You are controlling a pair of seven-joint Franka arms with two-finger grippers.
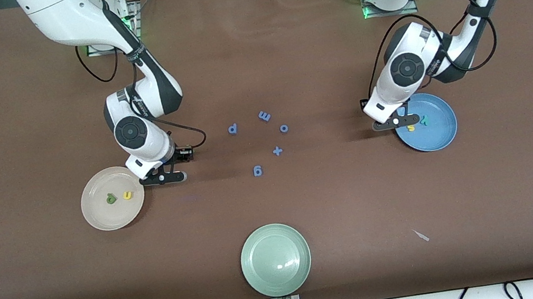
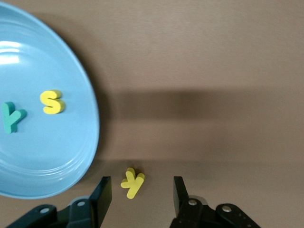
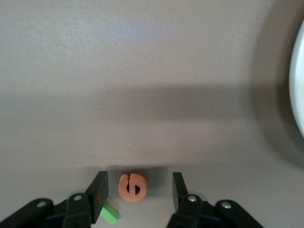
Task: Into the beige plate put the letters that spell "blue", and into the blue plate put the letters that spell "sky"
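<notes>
Front view: brown table (image 1: pixel 6 158); left tool (image 2: pixel 142 194) released around yellow k (image 2: pixel 132 182); right tool (image 3: pixel 137 194) released around orange e (image 3: pixel 131 187).

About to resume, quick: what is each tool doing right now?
Left tool: open, straddling the yellow k beside the blue plate.
Right tool: open, straddling the orange e, holding nothing.

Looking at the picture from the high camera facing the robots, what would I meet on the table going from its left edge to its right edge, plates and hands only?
Beige plate → right hand → pale green plate → left hand → blue plate.
</notes>
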